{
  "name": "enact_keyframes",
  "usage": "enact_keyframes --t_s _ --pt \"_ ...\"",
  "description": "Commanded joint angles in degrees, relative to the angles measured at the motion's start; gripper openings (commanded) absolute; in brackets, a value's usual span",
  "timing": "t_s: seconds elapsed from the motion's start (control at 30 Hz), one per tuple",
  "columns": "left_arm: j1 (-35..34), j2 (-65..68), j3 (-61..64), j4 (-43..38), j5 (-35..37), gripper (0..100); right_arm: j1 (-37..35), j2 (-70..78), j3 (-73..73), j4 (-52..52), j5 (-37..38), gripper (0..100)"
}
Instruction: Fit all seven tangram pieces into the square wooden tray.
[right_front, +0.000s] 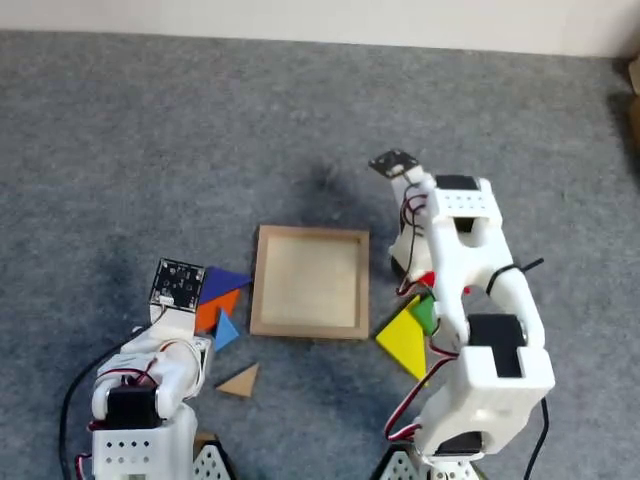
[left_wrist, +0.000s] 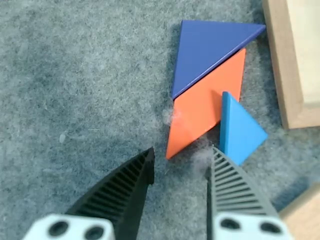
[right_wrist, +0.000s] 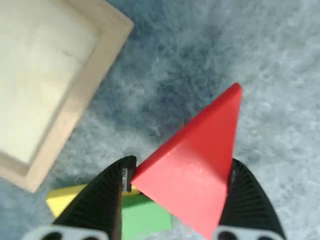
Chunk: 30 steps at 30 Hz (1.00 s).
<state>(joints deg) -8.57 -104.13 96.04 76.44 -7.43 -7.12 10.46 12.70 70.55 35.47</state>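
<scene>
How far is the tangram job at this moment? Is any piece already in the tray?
Done: nothing yet; the wooden tray holds no piece. In hand: the right gripper is shut on the red triangle; the left gripper is open over the orange piece. Left: all seven, with the dark blue triangle, light blue triangle, tan triangle, yellow triangle and green piece lying on the carpet.

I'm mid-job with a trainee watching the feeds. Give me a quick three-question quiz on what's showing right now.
1. True or false: the wooden tray already holds a piece.
2. What colour is the piece the right gripper is shut on? A) yellow B) red C) tan
3. Fill in: the left gripper stands open at the tip of the ___ parallelogram.
Key: 1 false; 2 B, the red triangle; 3 orange.
</scene>
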Motion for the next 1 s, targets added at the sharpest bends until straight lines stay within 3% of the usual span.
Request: enact_keyframes --t_s 0.0,0.53,0.97 --pt "0.5 -0.2 1.1 0.4 0.4 17 -2.6 -5.3 -4.4 2.9 -3.0 13.4" --pt "0.5 -0.2 1.1 0.4 0.4 17 -14.9 -16.2 -4.3 5.9 -26.0 13.4" --pt "0.5 -0.2 1.1 0.4 0.3 17 -25.2 -11.3 -4.4 2.6 -44.9 13.4"
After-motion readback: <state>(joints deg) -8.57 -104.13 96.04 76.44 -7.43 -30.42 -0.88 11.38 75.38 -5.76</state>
